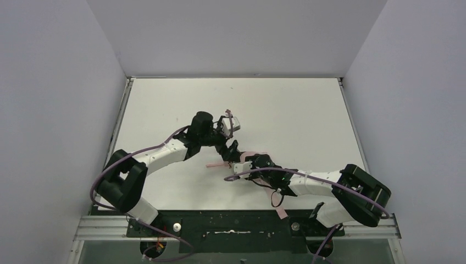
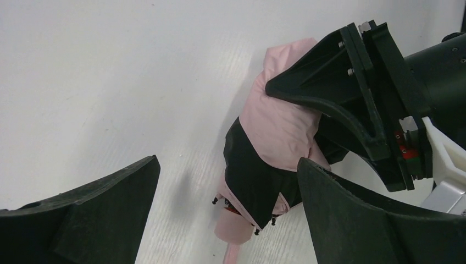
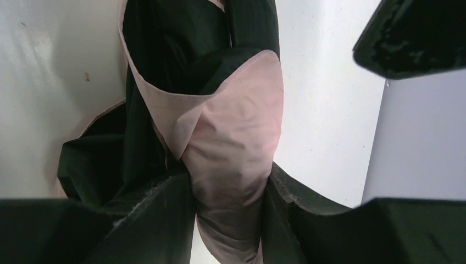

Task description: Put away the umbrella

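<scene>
Right wrist view, right end effector (image 3: 228,184) pinching umbrella (image 3: 236,121), white table (image 3: 49,82)

Looks like a robotics lab, fitted out as a closed test cell. Shows a plain white table (image 1: 286,110) boxed in on three sides by smooth pale walls (image 1: 55,99), lit flat and even. Carries two small black-and-white robot arms, the left arm (image 1: 165,154) and the right arm (image 1: 316,184), bolted side by side to a black base plate (image 1: 231,223) at the near edge. Has bare aluminium framing (image 1: 101,229) along that front edge, with screws and brackets in plain sight. Trails purple cables (image 1: 96,184) in loose loops from the arm bases. Is watched from a fixed overhead camera and from a camera on each wrist.
</scene>
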Motion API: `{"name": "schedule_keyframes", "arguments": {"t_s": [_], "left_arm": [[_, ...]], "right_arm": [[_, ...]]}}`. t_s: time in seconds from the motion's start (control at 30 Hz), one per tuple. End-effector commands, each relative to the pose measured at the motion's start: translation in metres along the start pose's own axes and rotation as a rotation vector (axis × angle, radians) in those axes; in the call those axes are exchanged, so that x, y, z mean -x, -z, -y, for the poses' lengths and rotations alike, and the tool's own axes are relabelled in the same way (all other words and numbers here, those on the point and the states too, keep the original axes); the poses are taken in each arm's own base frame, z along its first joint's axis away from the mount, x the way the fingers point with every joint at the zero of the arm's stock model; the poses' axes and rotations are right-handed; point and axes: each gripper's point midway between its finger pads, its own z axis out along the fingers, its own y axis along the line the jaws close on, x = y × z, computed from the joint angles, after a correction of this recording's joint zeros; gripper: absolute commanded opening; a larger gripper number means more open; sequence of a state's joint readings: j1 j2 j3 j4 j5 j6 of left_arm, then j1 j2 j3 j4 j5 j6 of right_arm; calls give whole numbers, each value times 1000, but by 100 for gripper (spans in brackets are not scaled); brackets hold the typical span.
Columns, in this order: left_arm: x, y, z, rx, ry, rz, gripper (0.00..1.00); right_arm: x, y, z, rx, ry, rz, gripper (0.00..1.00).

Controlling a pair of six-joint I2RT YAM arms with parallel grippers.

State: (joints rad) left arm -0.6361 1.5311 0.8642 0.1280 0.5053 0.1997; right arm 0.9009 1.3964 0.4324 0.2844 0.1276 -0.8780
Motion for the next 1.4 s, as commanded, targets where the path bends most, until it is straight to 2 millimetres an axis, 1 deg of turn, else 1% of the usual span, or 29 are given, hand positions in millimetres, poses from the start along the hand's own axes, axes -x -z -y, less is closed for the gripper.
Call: {"name": "schedule_keyframes", "arguments": {"t_s": [0.0, 0.03, 0.07, 0.17, 0.2, 0.33, 0.47, 0.63, 0.73, 0.8, 0.93, 1.07, 1.13, 1.2, 1.23, 1.3, 1.37], "left_arm": [[5, -4, 21, -254, 29, -2, 95], [4, -7, 23, -288, 21, -5, 95], [-5, -8, 26, -316, 24, -33, 95], [-15, -15, 29, -342, 39, -61, 95], [-21, -18, 29, -352, 57, -82, 95], [-36, -21, 30, -376, 84, -138, 95], [-47, -29, 31, -381, 94, -166, 95], [-71, -37, 26, -327, 72, -241, 94], [-76, -40, 26, -322, 79, -249, 91], [-77, -42, 26, -320, 80, -253, 85], [-80, -42, 25, -311, 70, -271, 66], [-82, -40, 22, -291, 61, -274, 54], [-82, -39, 22, -289, 53, -281, 41], [-83, -39, 20, -277, 44, -287, 28], [-83, -39, 19, -272, 41, -289, 23], [-83, -38, 17, -260, 37, -291, 19], [-83, -38, 15, -251, 30, -291, 15]], "right_arm": [[-11, 4, -36, 102, 21, -36, 18], [-10, 4, -36, 100, 22, -36, 17], [-10, 4, -36, 97, 22, -36, 17], [-8, 5, -36, 89, 26, -37, 17], [-8, 6, -35, 83, 27, -38, 17], [-8, 8, -34, 71, 32, -43, 17], [-7, 9, -33, 66, 33, -46, 17], [2, 8, -27, 38, 14, -18, 16], [9, 6, -27, 31, 21, -4, 16], [11, 5, -26, 27, 22, -2, 17], [15, 2, -27, 27, 15, 6, 17], [18, 3, -24, 17, 1, 11, 20], [20, 4, -21, 9, -10, 20, 23], [25, 6, -17, 5, -30, 38, 28], [29, 8, -15, 5, -45, 51, 32], [37, 13, -11, 10, -72, 80, 39], [44, 19, -4, 7, -100, 102, 45]]}}
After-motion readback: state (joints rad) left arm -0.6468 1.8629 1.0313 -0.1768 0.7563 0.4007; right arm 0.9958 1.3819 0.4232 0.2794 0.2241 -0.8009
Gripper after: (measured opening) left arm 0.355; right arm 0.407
